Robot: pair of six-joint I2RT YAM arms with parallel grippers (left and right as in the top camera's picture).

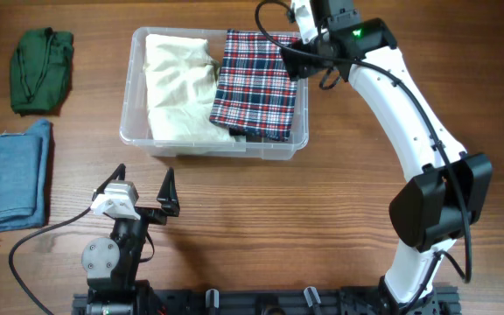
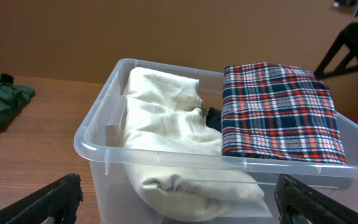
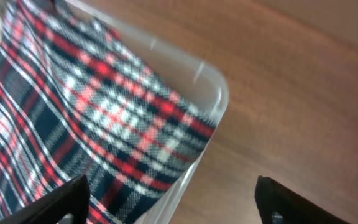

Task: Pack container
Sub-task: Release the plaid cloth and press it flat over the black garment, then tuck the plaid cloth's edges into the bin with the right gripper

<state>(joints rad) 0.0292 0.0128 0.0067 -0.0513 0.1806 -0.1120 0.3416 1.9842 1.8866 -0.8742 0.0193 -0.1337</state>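
The clear plastic container [image 1: 138, 96] stands at the table's middle back. It holds a folded cream cloth [image 1: 178, 83] on the left and a folded red, white and navy plaid cloth [image 1: 256, 83] on the right, its far edge over the rim. In the left wrist view the container [image 2: 95, 140], cream cloth [image 2: 166, 118] and plaid cloth [image 2: 278, 109] show. My right gripper [image 1: 297, 50] is open and empty above the container's far right corner [image 3: 219, 93], over the plaid cloth [image 3: 86, 118]. My left gripper [image 1: 143, 188] is open and empty, in front of the container.
A folded green cloth [image 1: 42, 70] lies at the far left back. A folded blue denim cloth [image 1: 7, 175] lies at the left edge. The right arm [image 1: 409, 122] reaches from the front right over the table.
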